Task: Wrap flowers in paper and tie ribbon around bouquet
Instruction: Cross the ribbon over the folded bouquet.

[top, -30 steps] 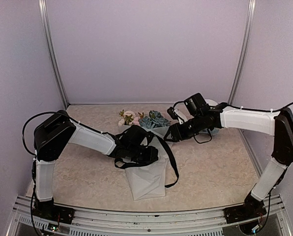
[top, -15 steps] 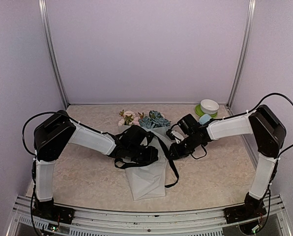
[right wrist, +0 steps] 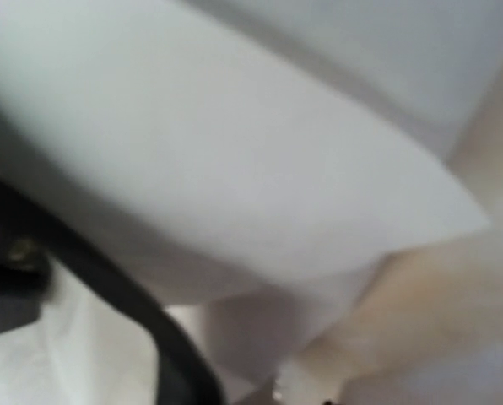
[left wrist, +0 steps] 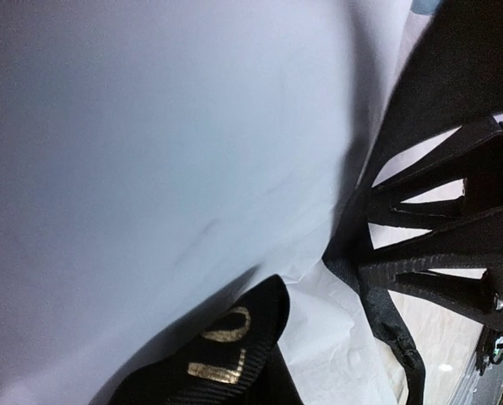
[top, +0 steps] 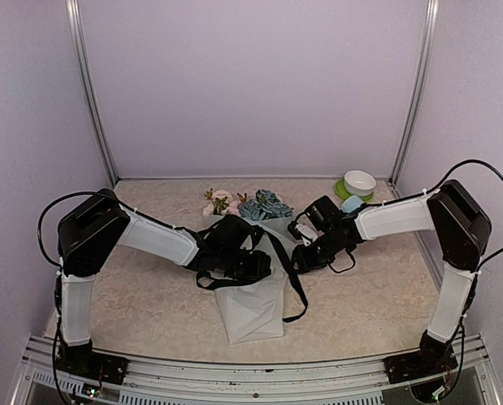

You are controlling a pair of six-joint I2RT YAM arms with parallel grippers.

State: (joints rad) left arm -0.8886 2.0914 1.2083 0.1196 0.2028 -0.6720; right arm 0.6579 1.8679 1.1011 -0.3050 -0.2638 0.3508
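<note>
On beige marbled tabletop (top: 365,295): bouquet (top: 251,316); lilac walls (top: 251,84) around.

Back wall (top: 251,84), left wall (top: 24,126) and right wall (top: 479,101): plain matte panels of pale lilac, seen from above and behind. A slim metal left upright (top: 89,101) and right upright (top: 414,93) stand in the rear corners, where the panels meet. The surface (top: 150,295) is a beige, marbled sheet reaching all three walls. A ribbed aluminium rail (top: 251,371) borders its near edge. Light is even and diffuse. Shadows on the surface are faint and soft-edged.
</note>
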